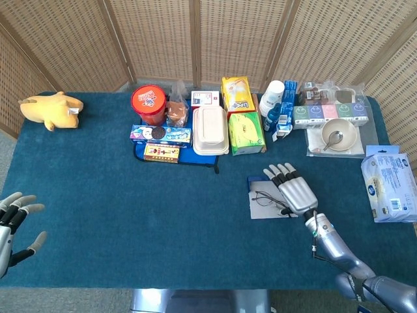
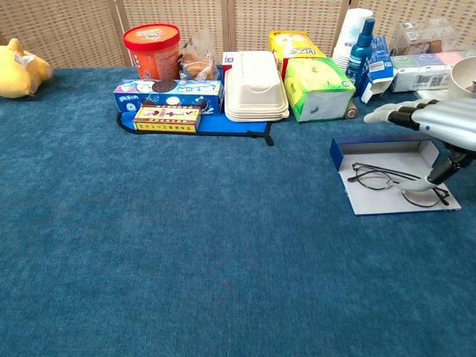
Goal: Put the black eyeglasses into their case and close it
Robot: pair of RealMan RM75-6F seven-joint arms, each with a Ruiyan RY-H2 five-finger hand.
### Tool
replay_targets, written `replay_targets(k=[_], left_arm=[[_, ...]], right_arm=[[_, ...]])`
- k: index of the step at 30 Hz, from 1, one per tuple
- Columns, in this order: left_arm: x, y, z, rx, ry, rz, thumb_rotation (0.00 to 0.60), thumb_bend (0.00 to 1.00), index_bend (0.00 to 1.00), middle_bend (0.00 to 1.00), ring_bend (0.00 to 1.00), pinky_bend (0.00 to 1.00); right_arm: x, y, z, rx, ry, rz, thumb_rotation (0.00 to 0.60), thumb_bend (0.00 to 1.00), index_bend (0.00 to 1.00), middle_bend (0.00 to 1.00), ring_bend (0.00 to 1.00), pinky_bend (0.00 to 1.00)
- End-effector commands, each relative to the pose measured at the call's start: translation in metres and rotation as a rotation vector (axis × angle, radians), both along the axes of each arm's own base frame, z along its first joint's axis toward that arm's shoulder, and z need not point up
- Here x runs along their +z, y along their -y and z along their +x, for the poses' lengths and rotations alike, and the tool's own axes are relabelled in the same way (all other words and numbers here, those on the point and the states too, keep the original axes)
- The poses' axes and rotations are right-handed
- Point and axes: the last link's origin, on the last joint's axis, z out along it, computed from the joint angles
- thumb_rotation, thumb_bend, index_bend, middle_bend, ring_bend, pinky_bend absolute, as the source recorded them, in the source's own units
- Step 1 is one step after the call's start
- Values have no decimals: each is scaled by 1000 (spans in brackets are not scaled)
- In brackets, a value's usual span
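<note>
The black eyeglasses point(image 1: 264, 198) point(image 2: 390, 180) lie folded on the grey flap of the open case point(image 1: 258, 210) point(image 2: 393, 203), whose blue wall point(image 2: 336, 154) stands at its far left side. My right hand point(image 1: 296, 191) point(image 2: 440, 122) hovers flat over the case's right half with fingers stretched out. Its thumb reaches down and touches the glasses at their right lens. My left hand point(image 1: 11, 225) hangs at the table's near left corner, fingers spread, holding nothing; the chest view does not show it.
Along the back stand a red tub point(image 1: 148, 104), flat boxes point(image 1: 160, 134), a white clamshell container point(image 1: 210, 130), a green tissue pack point(image 1: 245, 132) and a bottle point(image 2: 360, 46). A bowl with a spoon point(image 1: 338, 135) and a wipes pack point(image 1: 389, 187) sit at the right, a yellow plush point(image 1: 51, 109) far left.
</note>
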Motion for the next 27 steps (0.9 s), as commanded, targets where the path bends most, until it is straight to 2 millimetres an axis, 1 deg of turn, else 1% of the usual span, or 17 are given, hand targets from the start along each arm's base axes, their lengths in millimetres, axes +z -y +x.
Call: replay_targets(k=[1, 6, 16, 27], left_arm=[[1, 0, 1, -1, 0, 2, 600, 227, 322, 262, 161, 197], [1, 1, 2, -2, -1, 5, 600, 227, 321, 262, 161, 197], [1, 2, 2, 4, -6, 7, 599, 227, 319, 262, 161, 197], [2, 3, -1, 16, -9, 8, 600, 227, 318, 262, 162, 196]], right_arm=[[1, 2, -9, -9, -18, -6, 461, 217, 0, 0, 0, 80], [3, 10, -11, -5, -23, -14, 459, 217, 0, 0, 0, 81], [-1, 29, 0, 6, -21, -14, 459, 216, 0, 0, 0, 81], [-2, 51, 7, -23, -10, -34, 461, 217, 0, 0, 0, 81]])
